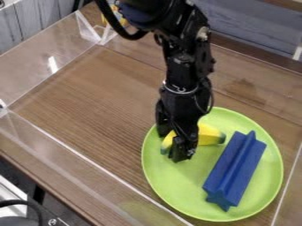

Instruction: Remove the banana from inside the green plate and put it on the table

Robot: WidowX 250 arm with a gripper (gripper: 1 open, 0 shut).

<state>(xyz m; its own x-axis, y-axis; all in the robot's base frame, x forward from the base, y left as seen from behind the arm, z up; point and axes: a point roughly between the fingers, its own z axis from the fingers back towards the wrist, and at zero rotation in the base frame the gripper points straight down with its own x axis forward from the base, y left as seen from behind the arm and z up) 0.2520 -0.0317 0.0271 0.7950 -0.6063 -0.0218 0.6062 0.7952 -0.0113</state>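
- Banana [210, 135]: yellow, lying on the green plate [253, 201] toward its upper left part, directly at the fingertips of the hand [174, 143].
- Hand: black, pointing downward over the plate, its fingers spread wide at the banana; yellow shows on the right side of the fingers and again in the space between them. No firm hold can be seen; whether a finger touches the banana is probably not to be settled from this view, since the fingers cover its middle.
- Arm [165, 18]: black, descending from the top edge of the view to the hand, with a dark cable looping at its left.
- Blue block [236, 170]: long and ridged, resting aslant on the right part of the plate, apart from the hand.
- Green plate: round, lime green, beneath both the banana and the block, set on the worktop [101, 97].
- Worktop: brown wood grain, extending left of the plate, with a clear wall [83, 163] along the near side.
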